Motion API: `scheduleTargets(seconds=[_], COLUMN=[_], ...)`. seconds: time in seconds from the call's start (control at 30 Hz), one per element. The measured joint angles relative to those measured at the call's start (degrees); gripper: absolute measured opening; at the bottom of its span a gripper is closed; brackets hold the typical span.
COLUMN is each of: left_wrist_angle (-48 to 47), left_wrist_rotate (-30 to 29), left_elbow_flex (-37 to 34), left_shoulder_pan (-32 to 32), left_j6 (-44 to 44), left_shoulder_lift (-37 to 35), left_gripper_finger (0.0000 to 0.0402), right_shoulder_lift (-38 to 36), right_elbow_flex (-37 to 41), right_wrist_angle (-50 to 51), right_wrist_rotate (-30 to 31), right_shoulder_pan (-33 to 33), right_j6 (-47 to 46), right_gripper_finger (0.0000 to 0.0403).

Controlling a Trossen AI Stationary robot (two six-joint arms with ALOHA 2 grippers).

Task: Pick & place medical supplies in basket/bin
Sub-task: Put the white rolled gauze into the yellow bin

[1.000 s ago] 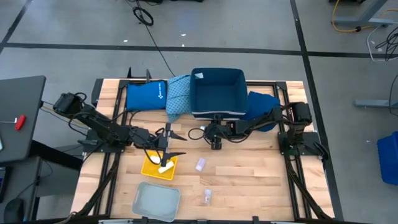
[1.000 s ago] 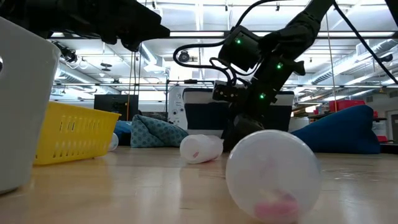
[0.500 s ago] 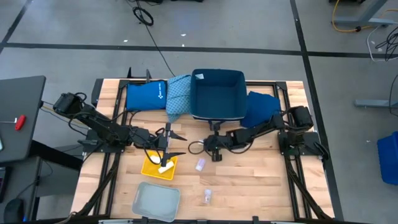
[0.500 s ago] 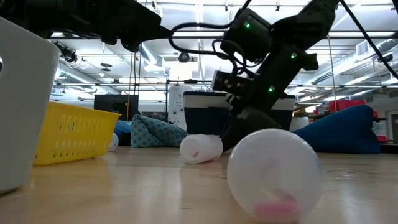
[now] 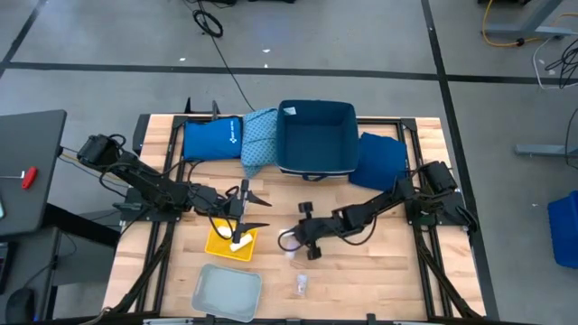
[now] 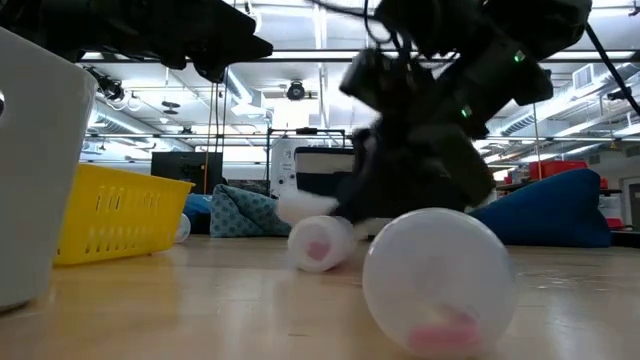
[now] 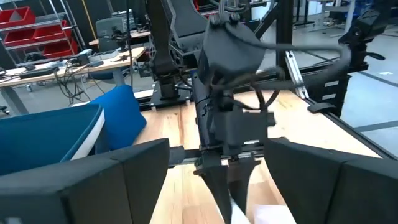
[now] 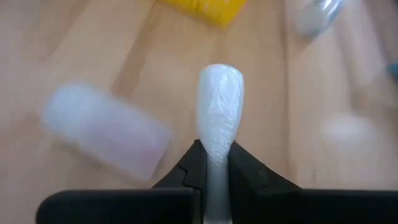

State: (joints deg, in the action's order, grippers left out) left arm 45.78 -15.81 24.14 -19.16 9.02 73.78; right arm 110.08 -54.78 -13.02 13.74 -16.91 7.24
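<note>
My right gripper (image 5: pixel 291 244) reaches in from the table's right to its middle and is shut on a white tube (image 8: pixel 219 118). A clear vial (image 8: pixel 106 127) lies on its side on the wood right beside it. A second vial (image 5: pixel 301 285) lies nearer the front edge. My left gripper (image 5: pixel 256 209) hangs open over the far edge of the yellow basket (image 5: pixel 219 246). Another white tube (image 5: pixel 239 242) lies in that basket. The left gripper has nothing between its fingers. My right gripper pinches one end of the white tube (image 8: pixel 217 163) between its two fingers. The fingers lie along the tube and point toward the table's left. The rest of the tube sticks straight out past the fingertips, above the wood.
A blue bin (image 5: pixel 316 167) stands at the far middle, with a blue bag (image 5: pixel 212 140) and a teal cloth (image 5: pixel 259 135) to its left. A dark blue cloth (image 5: pixel 379 158) lies to its right. A pale grey bin (image 5: pixel 228 291) sits at the near left.
My right gripper has come away from the front of the blue bin, going toward the table's near edge and a little left. It is now beside the vial in the middle. The left arm has kept still.
</note>
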Motion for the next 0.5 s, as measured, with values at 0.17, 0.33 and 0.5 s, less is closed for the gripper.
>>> scheduleTargets(seconds=[0.17,0.33,0.5], left_wrist_angle=[0.3,0.3,0.3], left_wrist_rotate=[0.0,0.0,1.2], left_elbow_flex=[0.0,0.0,0.0], left_shoulder_pan=[0.0,0.0,-0.2], left_j6=[0.0,0.0,0.2], left_shoulder_lift=[0.0,0.0,0.0], left_gripper_finger=[0.0266,0.0266,0.0266], right_shoulder_lift=[-0.1,-0.1,-0.2], right_elbow_flex=[0.0,0.0,0.1], right_wrist_angle=[-6.0,-11.1,-18.4], right_wrist_rotate=[3.9,7.0,9.7], right_shoulder_pan=[-0.3,-0.3,-0.6], right_j6=[2.4,4.3,6.5], right_gripper_finger=[0.0032,0.0032,0.0032])
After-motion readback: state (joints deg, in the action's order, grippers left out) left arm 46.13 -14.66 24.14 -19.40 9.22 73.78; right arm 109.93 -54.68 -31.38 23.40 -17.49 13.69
